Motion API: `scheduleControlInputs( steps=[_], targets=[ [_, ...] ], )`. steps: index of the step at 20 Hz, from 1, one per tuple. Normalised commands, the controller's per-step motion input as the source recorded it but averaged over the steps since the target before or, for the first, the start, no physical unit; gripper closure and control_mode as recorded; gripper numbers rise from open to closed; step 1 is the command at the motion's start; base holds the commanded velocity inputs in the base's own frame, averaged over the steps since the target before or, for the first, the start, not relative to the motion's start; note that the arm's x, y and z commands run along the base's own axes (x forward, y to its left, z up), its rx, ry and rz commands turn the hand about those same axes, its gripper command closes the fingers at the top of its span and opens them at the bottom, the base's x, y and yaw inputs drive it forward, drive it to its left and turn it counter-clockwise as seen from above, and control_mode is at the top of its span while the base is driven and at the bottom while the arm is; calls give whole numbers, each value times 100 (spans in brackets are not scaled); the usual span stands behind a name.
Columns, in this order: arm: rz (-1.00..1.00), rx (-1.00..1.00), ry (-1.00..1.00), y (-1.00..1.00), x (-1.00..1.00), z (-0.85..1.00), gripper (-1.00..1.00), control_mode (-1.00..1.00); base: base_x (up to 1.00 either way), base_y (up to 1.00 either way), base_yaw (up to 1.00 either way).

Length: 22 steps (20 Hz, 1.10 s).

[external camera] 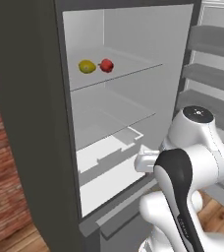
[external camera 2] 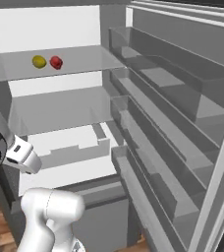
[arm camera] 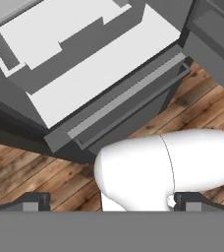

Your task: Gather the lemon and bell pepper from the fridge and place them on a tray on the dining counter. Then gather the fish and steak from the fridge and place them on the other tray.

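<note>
jaws stand wide apart with nothing between them: in the hand view the gripper (arm camera: pixel 112 202) shows its two dark fingertips (arm camera: pixel 33 201) spread toward opposite sides of the bottom edge. the hand looks down at the wooden floor (arm camera: pixel 30 167) and the grey freezer drawer front (arm camera: pixel 128 101) at the foot of the fridge (external camera: pixel 30 123), so the jaws point low, well below the shelf that matters.

the fridge door (external camera 2: pixel 182 123) is swung open to one side, its shelves bare, which leaves the white inside free to reach into. the lemon (external camera: pixel 87 66) and the bell pepper (external camera: pixel 106 65) lie on the upper glass shelf (external camera: pixel 133 64), just beside each other and perhaps touching (from the right base view a thin gap seems to show, but it is too small to be sure). both sit far above the jaws and deeper in than the jaws are. they lie around the middle of the shelf, so a reach will likely have to go up and then inward over the shelf's front edge.

my reading: the arm is folded low in front of the open fridge, hand near the white lower bin (external camera 2: pixel 70 147), with the fetching of the first pair not yet begun. the wide jaws suit a rounded fruit. fish, steak, trays and dining counter cannot be placed from here.
</note>
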Motion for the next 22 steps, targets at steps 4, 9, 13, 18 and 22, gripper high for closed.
scheduleControlInputs(
  steps=[4,9,13,18,22],
  targets=[
    [0,0,0,0,0,0,-100,100,43,-17,20],
    [0,0,0,0,0,0,-100,100,43,-13,21],
    [0,0,0,0,0,0,-100,100,42,-5,22],
    [0,0,0,0,0,0,-100,100,44,-2,24],
    [0,0,0,0,0,0,-100,100,8,0,27]
  ],
)
